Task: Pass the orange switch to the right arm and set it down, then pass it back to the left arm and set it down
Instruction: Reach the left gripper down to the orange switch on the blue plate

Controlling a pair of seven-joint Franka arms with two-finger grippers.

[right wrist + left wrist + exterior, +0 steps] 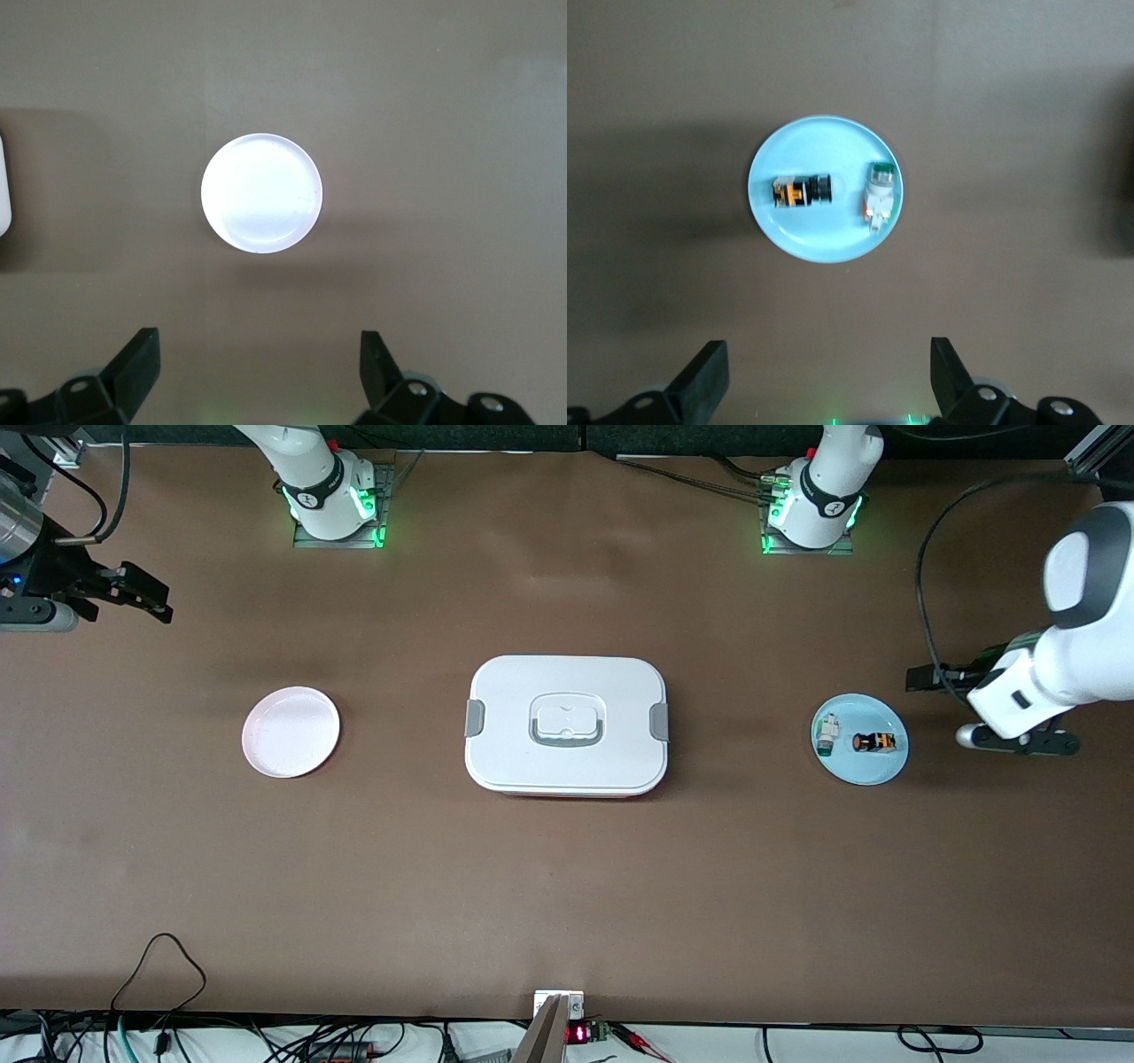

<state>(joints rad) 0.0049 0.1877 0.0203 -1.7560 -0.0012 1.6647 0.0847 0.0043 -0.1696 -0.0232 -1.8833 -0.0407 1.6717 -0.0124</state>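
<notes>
**Left arm moving, right arm parked high, switch on the blue plate**

At the middle of the brown table (pixel 567 886) I see the box (pixel 567 724), white, lid on, grey clips at both short ends and a grey-rimmed handle recess on top. No writing on it that I can read.

Toward the right arm's end lies the white plate (pixel 291 732), with nothing on it, well apart from the box. Toward the left arm's end lies the blue plate (pixel 861 766), about as far from the box. On it I see two small parts side by side, not touching: the orange switch (pixel 873 742), lying on its side, and the white-and-green part (pixel 827 734), the one closer to the box. I can't make out any markings on either.

My left gripper (pixel 824 376) hangs in the air beside the blue plate, at the table's end, fingers wide apart and holding nothing. My right gripper (pixel 257 372) hangs over the table's other end, away from the white plate, fingers likewise spread and empty. The left arm is moving; the right arm waits.
</notes>
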